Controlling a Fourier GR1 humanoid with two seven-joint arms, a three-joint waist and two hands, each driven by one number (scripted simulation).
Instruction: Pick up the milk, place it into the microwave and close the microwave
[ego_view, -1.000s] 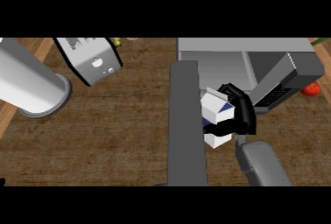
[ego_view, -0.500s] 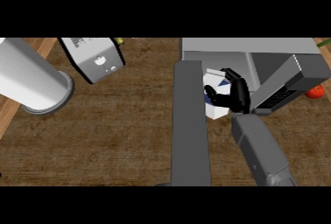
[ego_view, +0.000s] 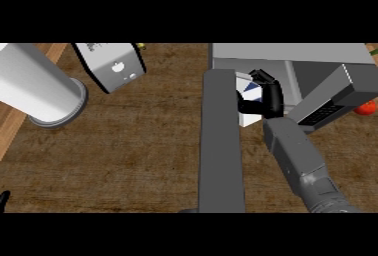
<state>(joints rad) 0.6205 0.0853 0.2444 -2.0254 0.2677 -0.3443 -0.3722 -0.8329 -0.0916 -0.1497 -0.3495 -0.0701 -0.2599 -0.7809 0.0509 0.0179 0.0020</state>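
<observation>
My right hand (ego_view: 272, 97) is curled round the milk carton (ego_view: 249, 117), holding it at the mouth of the open microwave (ego_view: 295, 54), just beside the swung-out door (ego_view: 221, 150). I can't tell whether the carton rests inside. A red fruit (ego_view: 365, 107) lies right of the microwave.

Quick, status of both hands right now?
Left hand: only a sliver shows at the lower left edge; cannot be told.
Right hand: closed around the milk.
</observation>
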